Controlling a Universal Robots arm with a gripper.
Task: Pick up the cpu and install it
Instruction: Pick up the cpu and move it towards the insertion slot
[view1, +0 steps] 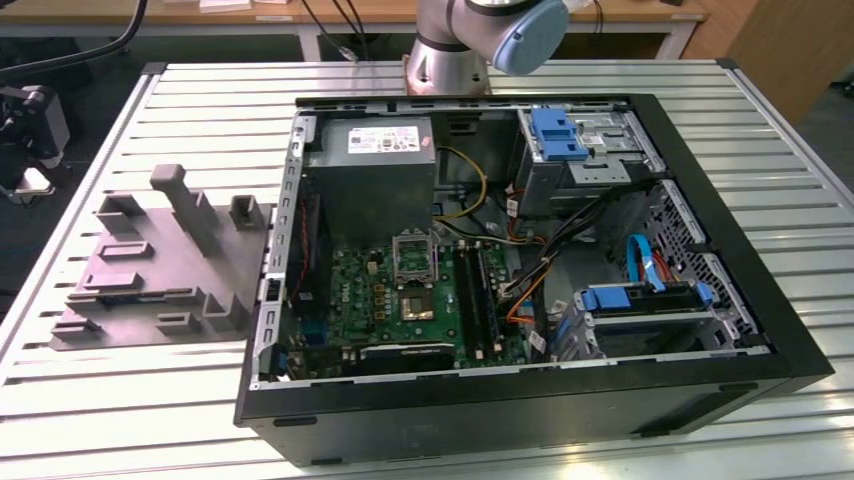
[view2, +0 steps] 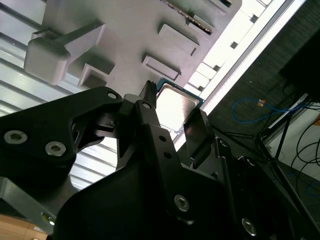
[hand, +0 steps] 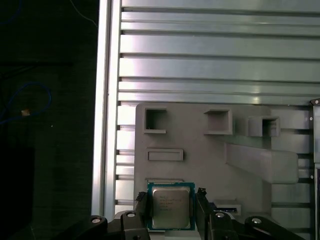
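The arm rises from its base at the far edge of the slatted table, just behind the open computer case, with its blue-capped joint at the exterior view's top edge; in the first wrist view the gripper points down at the grey fixture, which in the exterior view lies on the table at the left of the case, just beside its wall

The black fingers are drawn in narrow and grip the cpu by two opposite edges, one finger against each side; its silvery top faces up between them with the green rim showing around it; in the second wrist view the cpu sits at the fingertips with the fixture's raised blocks and shallow pockets beyond it

The cpu hangs over the fixture near one of its edges, close to a shallow rectangular pocket; it is raised well off the fixture, not touching it; it is well apart from the green circuit board on the floor of the case
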